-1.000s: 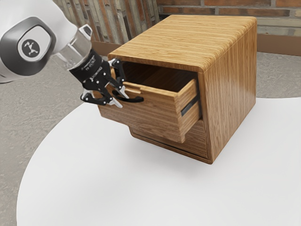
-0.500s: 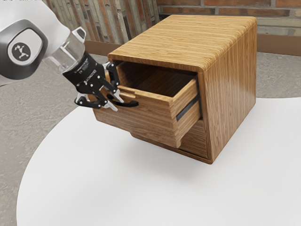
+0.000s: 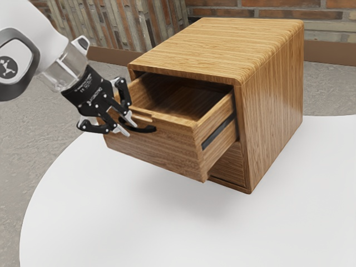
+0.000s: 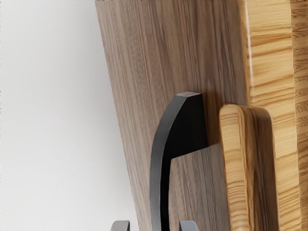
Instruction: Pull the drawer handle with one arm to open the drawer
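A wooden cabinet (image 3: 261, 72) stands on the white table (image 3: 167, 222). Its upper drawer (image 3: 167, 130) is pulled well out toward the exterior view's left, its inside bare. A black curved handle (image 3: 142, 129) sits on the drawer's front. My black gripper (image 3: 125, 111) reaches in from the left, its fingers closed around that handle. In the wrist view the black handle (image 4: 168, 149) arcs off the drawer front (image 4: 159, 62), and two fingertips (image 4: 120, 225) show on either side of its bar.
A lower drawer front (image 3: 228, 167) stays flush under the open one. White tabletop spreads in front of the cabinet and to the exterior view's right. A brick wall (image 3: 267, 5) and grey floor (image 3: 33, 128) lie behind.
The drawer has slid further out toward the exterior view's left, with my gripper moving left along with the handle it holds.
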`<control>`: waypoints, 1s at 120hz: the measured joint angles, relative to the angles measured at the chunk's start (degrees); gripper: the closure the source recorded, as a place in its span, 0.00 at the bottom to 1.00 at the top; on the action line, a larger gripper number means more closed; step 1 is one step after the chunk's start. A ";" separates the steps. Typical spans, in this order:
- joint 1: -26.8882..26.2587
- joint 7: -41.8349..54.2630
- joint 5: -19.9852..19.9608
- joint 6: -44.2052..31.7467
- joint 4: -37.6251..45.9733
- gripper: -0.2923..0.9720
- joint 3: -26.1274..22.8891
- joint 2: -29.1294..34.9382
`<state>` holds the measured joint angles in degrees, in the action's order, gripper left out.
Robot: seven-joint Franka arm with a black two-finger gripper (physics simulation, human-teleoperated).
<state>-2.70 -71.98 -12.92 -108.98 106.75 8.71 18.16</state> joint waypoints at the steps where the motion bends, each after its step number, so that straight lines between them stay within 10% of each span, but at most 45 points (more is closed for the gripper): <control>1: 0.01 0.00 0.00 0.00 0.02 0.74 0.00 0.02; 120: 0.15 -0.28 1.99 0.41 7.59 0.74 0.06 8.25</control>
<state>-2.55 -72.26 -10.93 -108.56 114.33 8.76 26.40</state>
